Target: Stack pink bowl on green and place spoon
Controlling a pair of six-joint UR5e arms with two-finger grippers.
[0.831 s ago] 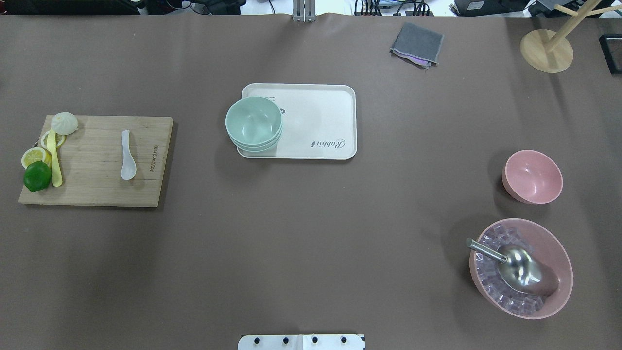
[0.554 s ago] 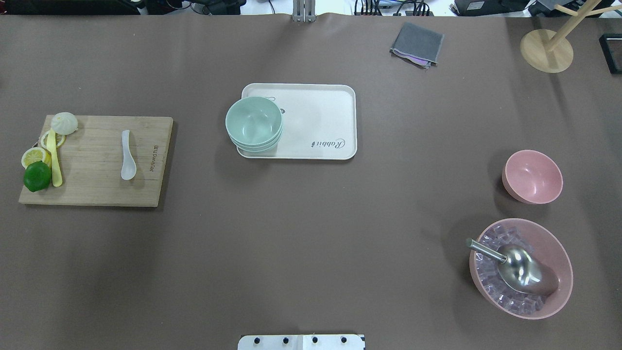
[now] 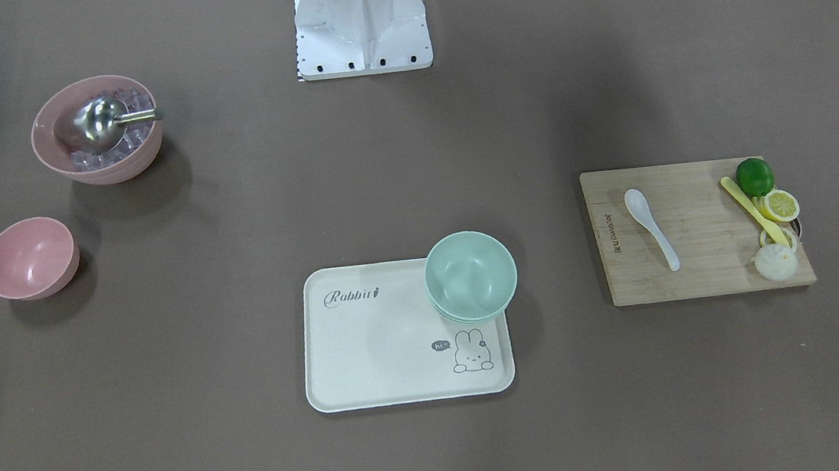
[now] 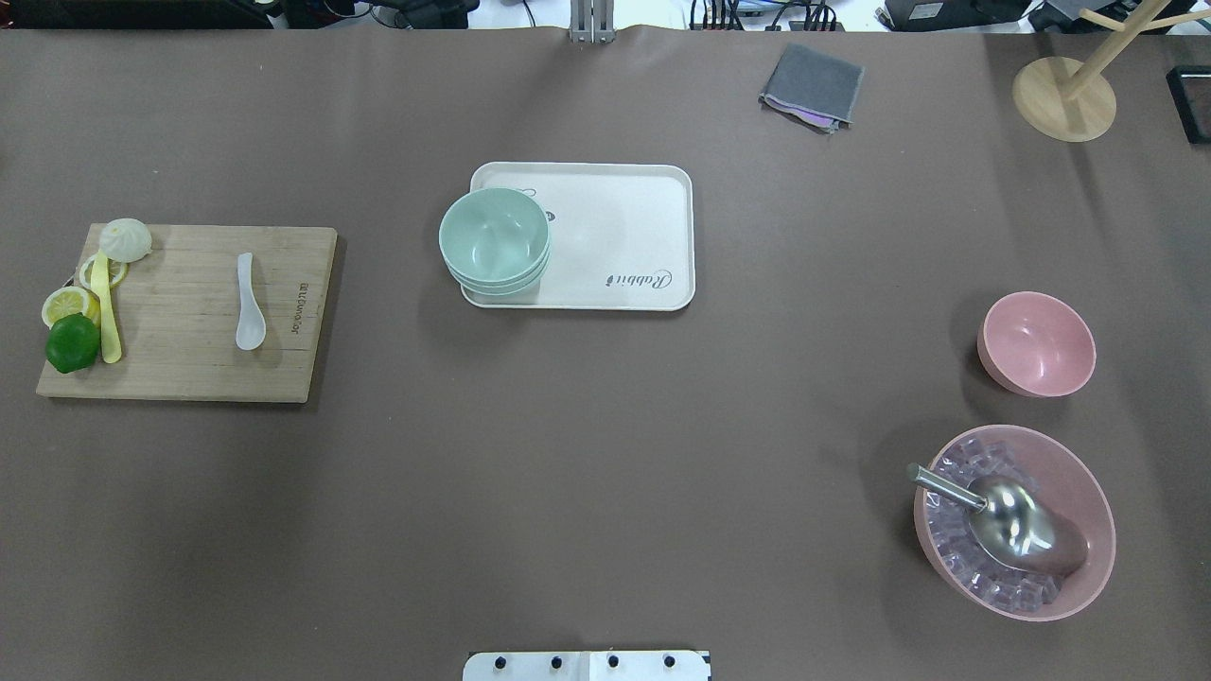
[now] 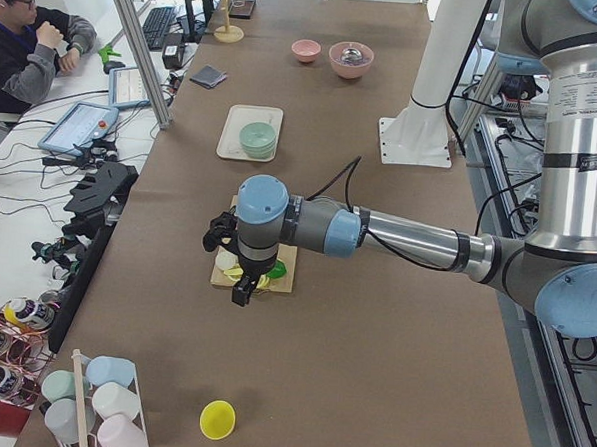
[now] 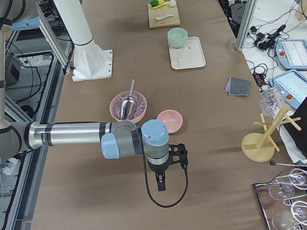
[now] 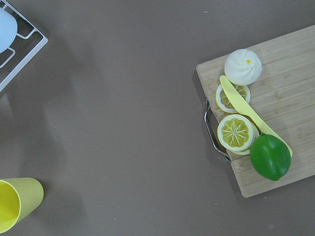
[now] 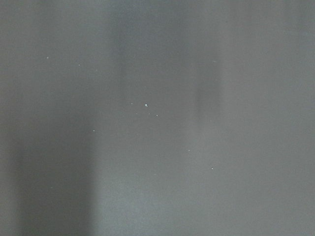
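The empty pink bowl stands on the table at the right, but at the left in the front view. The stacked green bowls sit on the left end of a cream tray. A white spoon lies on a wooden cutting board at the left. My left gripper shows only in the exterior left view, over the board's outer end. My right gripper shows in the exterior right view, over bare table beside the pink bowl. I cannot tell whether either is open or shut.
A large pink bowl of ice cubes with a metal scoop stands near the pink bowl. A lime, lemon slices, a bun and a yellow knife lie on the board's left edge. A grey cloth and a wooden stand are at the back right. A yellow cup stands left of the board.
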